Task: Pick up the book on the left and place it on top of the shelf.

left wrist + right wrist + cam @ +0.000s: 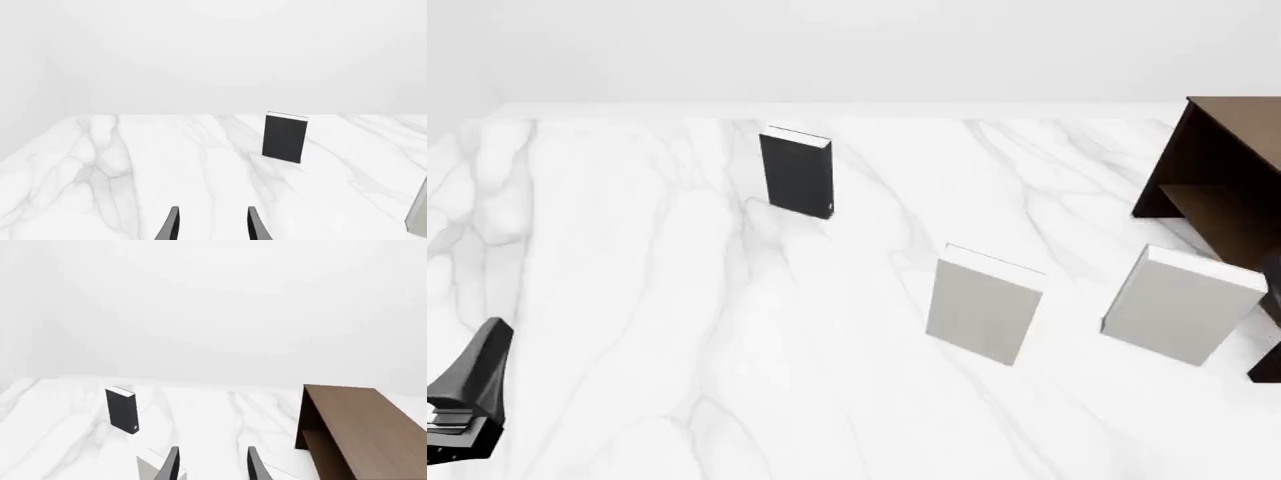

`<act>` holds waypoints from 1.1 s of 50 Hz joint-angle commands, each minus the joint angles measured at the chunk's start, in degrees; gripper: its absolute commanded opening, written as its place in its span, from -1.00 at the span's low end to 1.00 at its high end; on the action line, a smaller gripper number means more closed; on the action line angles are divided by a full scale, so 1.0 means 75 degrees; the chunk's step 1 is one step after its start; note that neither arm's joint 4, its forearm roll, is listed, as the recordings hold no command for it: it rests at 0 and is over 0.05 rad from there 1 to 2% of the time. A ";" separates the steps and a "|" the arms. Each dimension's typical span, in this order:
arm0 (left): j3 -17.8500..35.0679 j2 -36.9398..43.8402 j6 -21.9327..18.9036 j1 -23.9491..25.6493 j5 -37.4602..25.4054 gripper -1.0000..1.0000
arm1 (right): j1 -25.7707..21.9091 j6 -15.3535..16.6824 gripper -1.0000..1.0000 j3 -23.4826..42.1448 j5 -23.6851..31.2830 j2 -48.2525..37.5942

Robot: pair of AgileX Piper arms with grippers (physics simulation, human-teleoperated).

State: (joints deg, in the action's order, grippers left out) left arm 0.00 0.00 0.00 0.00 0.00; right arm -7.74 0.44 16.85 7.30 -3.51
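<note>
While the thin upright book with the dark charcoal cover and white page edges [797, 172] stands alone toward the far left of the white marble-patterned table [627, 330], neither arm is near it. The left gripper [211, 225] hangs low over bare table with its two dark fingers parted and nothing between them, the book well ahead of it. The right gripper [212, 464] shows the same spread fingers, also empty. In the front view only part of the left arm shows at the lower left corner.

The main risk is tipping. The book is slender and stands on its narrow bottom edge, so a finger brushing its cover on the approach would likely knock it flat, and a flat book is far harder to pinch. A grip taken too near the top edge could also let it swing or slip on the way across.

Two light grey-white upright books stand between the dark one and the dark brown wooden shelf unit [1225, 165] at the far right: the nearer-centre grey book [985, 303] and the right grey book [1181, 304], the latter just beside the shelf. A low carry across the table would likely clip them, so the lift probably needs to clear their tops.
</note>
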 commanded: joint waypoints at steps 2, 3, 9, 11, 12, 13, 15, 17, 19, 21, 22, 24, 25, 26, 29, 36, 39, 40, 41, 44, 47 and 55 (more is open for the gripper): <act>0.0000 0.0000 0.0000 0.0000 0.0000 1.00 | -0.0969 0.0214 1.00 0.1524 0.0223 -0.1200; 0.0000 0.0000 0.0000 0.0000 0.0000 1.00 | -0.0995 0.0205 1.00 0.1624 0.0227 -0.1282; 0.0000 0.0000 0.0000 0.0000 0.0000 1.00 | -0.1257 0.0621 1.00 0.2176 0.0151 -0.2028; 0.0000 0.0000 0.0000 0.0000 0.0000 1.00 | -0.1271 0.0600 1.00 0.2255 0.0115 -0.2172; 0.0000 0.0000 0.0000 0.0000 0.0000 1.00 | -0.1283 0.0624 1.00 0.2302 0.0098 -0.2272; 0.0000 0.0000 0.0000 0.0000 0.0000 1.00 | -0.1314 0.0678 1.00 0.2345 0.0088 -0.2380; 0.0000 0.0000 0.0000 0.0000 0.0000 1.00 | -0.1390 0.0675 1.00 0.2466 0.0081 -0.2599; 0.0000 0.0000 0.0000 0.0000 0.0000 1.00 | -0.1422 0.0673 1.00 0.2564 0.0019 -0.2846; 0.0000 0.0000 0.0000 0.0000 0.0000 1.00 | -0.1453 0.0721 1.00 0.2597 0.0001 -0.2952; 0.0000 0.0000 0.0000 0.0000 0.0000 1.00 | -0.1507 0.0704 1.00 0.2746 0.0004 -0.3173; 0.0000 0.0000 0.0000 0.0000 0.0000 1.00 | -0.1542 0.0754 1.00 0.2814 0.0018 -0.3276; 0.0000 0.0000 0.0000 0.0000 0.0000 1.00 | -0.1614 0.0814 1.00 0.3006 0.0060 -0.3526; 0.0000 0.0000 0.0000 0.0000 0.0000 1.00 | -0.1644 0.0806 1.00 0.3083 0.0073 -0.3613; 0.0000 0.0000 0.0000 0.0000 0.0000 1.00 | -0.1714 0.0797 1.00 0.3197 0.0120 -0.3781; 0.0000 0.0000 0.0000 0.0000 0.0000 1.00 | -0.1804 0.0866 1.00 0.3411 0.0115 -0.4112; 0.0000 0.0000 0.0000 0.0000 0.0000 1.00 | -0.1953 0.0967 1.00 0.3751 -0.0043 -0.4712; 0.0000 0.0000 0.0000 0.0000 0.0000 1.00 | -0.1999 0.0976 1.00 0.3883 -0.0126 -0.4959; 0.0000 0.0000 0.0000 0.0000 0.0000 1.00 | -0.2002 0.1025 1.00 0.3930 -0.0147 -0.5063; 0.0000 0.0000 0.0000 0.0000 0.0000 1.00 | -0.2030 0.1025 1.00 0.3965 -0.0148 -0.5143; 0.0000 0.0000 0.0000 0.0000 0.0000 1.00 | -0.2076 0.1016 1.00 0.4104 -0.0184 -0.5424; 0.0000 0.0000 0.0000 0.0000 0.0000 1.00 | -0.2089 0.1058 1.00 0.4182 -0.0252 -0.5644; 0.0000 0.0000 0.0000 0.0000 0.0000 1.00 | -0.2196 0.1001 1.00 0.4357 -0.0478 -0.6366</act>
State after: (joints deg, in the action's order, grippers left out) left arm 0.00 0.00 0.00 0.00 0.00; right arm -23.19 7.78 47.32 5.32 -44.98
